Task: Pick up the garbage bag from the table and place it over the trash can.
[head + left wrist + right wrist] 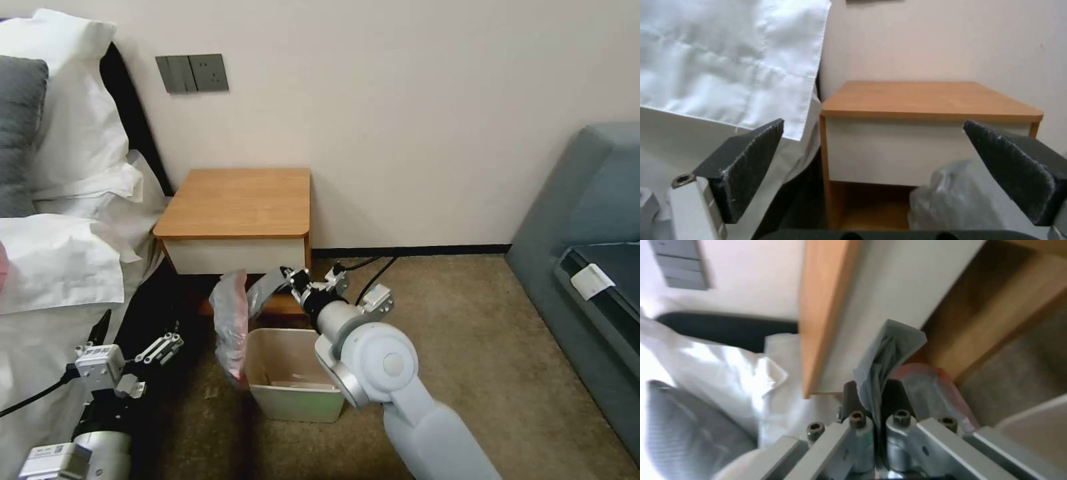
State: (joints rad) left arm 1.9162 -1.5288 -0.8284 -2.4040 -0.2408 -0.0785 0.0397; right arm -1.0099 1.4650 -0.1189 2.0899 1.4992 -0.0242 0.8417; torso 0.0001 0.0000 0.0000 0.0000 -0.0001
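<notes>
My right gripper (288, 275) is shut on a grey corner of the garbage bag (230, 327). The bag hangs crumpled, pinkish at its bottom, just left of the trash can (293, 407) and over its left rim. In the right wrist view the bag (887, 353) rises from between the closed fingers (896, 396), in front of the table (822, 306). The cream trash can stands on the carpet below the table (233, 200), whose wood top is bare. My left gripper (133, 337) waits open, low beside the bed; its wrist view shows the spread fingers (746, 160), the table (929, 96) and the bag (951, 200).
A bed with white pillows (73, 133) and hanging sheets (729, 60) flanks the table on the left. A grey sofa (587, 253) stands at the right. Black cables (373, 270) loop from my right wrist. Open carpet (467, 320) stretches right of the trash can.
</notes>
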